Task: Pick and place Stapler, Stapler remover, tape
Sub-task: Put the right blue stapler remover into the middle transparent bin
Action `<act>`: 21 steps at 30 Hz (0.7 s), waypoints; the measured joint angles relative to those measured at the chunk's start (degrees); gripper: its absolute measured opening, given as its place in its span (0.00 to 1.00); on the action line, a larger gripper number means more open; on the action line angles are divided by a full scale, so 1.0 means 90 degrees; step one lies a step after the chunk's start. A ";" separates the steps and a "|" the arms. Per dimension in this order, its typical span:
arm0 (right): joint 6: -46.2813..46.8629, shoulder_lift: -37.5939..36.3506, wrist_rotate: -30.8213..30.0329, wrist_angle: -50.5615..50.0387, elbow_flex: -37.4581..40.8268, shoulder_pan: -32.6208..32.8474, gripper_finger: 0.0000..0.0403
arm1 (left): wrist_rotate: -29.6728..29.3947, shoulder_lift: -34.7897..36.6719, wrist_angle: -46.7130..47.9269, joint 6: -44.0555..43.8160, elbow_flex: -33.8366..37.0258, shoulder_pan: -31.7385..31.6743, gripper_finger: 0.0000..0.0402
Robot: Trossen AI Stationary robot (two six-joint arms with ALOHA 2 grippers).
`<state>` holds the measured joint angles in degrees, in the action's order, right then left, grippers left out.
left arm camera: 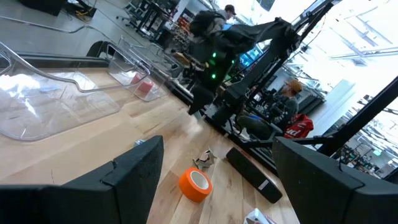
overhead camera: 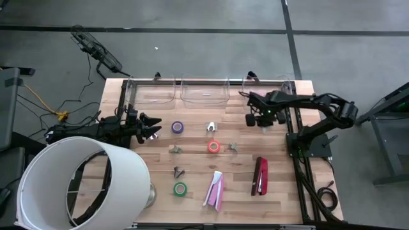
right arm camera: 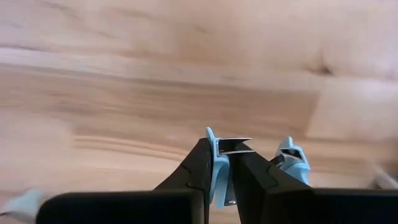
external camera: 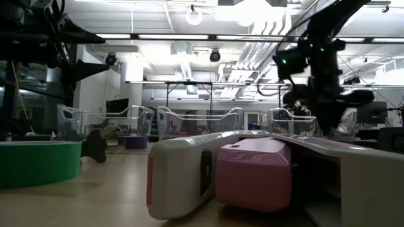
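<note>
One slip was the worry: the right gripper [right arm camera: 225, 163], jaws pinching a small pale-blue-handled metal staple remover [right arm camera: 231, 147] above the wooden counter [right arm camera: 155, 74], held only its edge, so it could've dropped out.

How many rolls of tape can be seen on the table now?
3. The purple roll lies nearest the bins, the red-orange roll mid-table, the green roll farthest from them. A pinkish thing inside one bin may be a fourth.
</note>
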<state>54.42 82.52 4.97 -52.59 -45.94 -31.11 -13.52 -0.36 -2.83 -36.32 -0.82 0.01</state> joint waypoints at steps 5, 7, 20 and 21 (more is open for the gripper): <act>-0.0530 -0.0002 -0.0057 0.0023 -0.0701 -0.0030 0.09 | 0.0000 -0.0001 0.0000 0.0002 0.0000 0.0000 0.74; -0.0789 -0.0002 -0.0058 0.0025 -0.0979 -0.0080 0.11 | 0.0000 0.0000 0.0000 0.0000 0.0000 0.0002 0.74; -0.3837 0.0558 0.0050 0.0354 -0.2866 -0.0423 0.12 | 0.0000 -0.0002 0.0000 0.0001 0.0000 0.0001 0.74; -0.4157 0.0698 0.0106 0.0370 -0.3039 -0.0425 0.12 | 0.0000 0.0000 0.0000 0.0002 0.0000 0.0001 0.74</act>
<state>17.01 88.80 5.92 -49.26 -73.29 -34.94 -13.52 -0.36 -2.83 -36.30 -0.82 0.02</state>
